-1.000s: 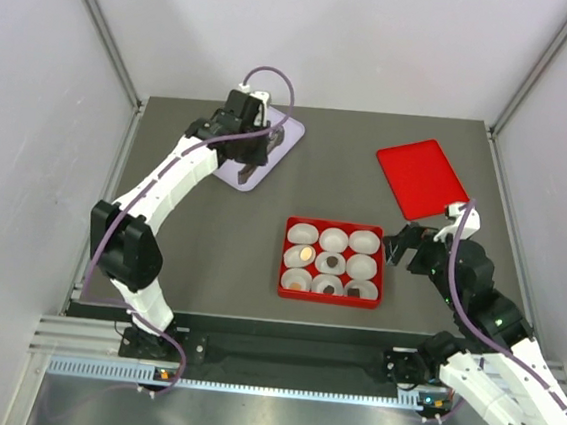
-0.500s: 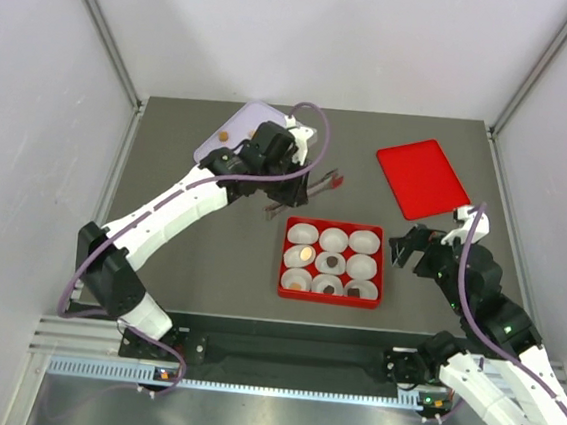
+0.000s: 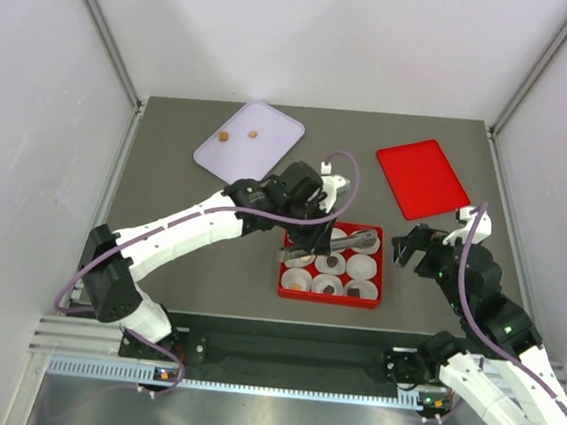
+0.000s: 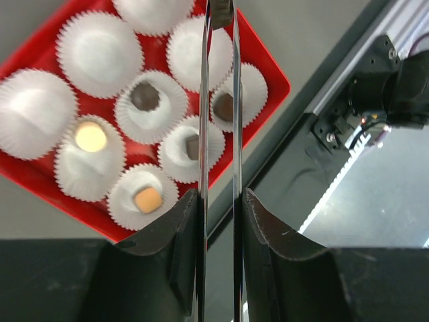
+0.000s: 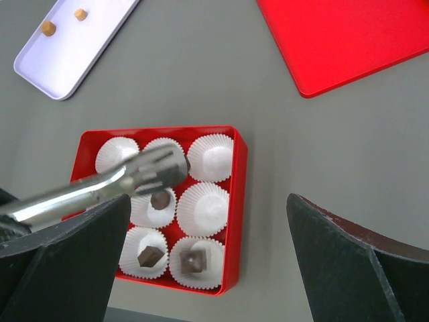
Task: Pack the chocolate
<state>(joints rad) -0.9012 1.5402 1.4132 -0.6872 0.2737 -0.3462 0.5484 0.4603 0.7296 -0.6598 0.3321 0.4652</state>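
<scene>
Robot lab cell I'm driving, not a home or shop: bare grey table (image 3: 340,143) boxed in on three sides by plain white panels (image 3: 28,148), with metal struts (image 3: 101,24) rising from its far corners. Along the table's near edge runs an aluminium rail (image 3: 81,334) with a slotted cable strip (image 3: 267,384). The white left arm (image 3: 181,233) and right arm (image 3: 485,312) are bolted there, trailing purple cables (image 3: 344,156).

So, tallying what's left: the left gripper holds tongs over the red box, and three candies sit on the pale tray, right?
Two candies, not three, sit on the pale tray; the right wrist view shows it. The left gripper holds tongs over the red box.
</scene>
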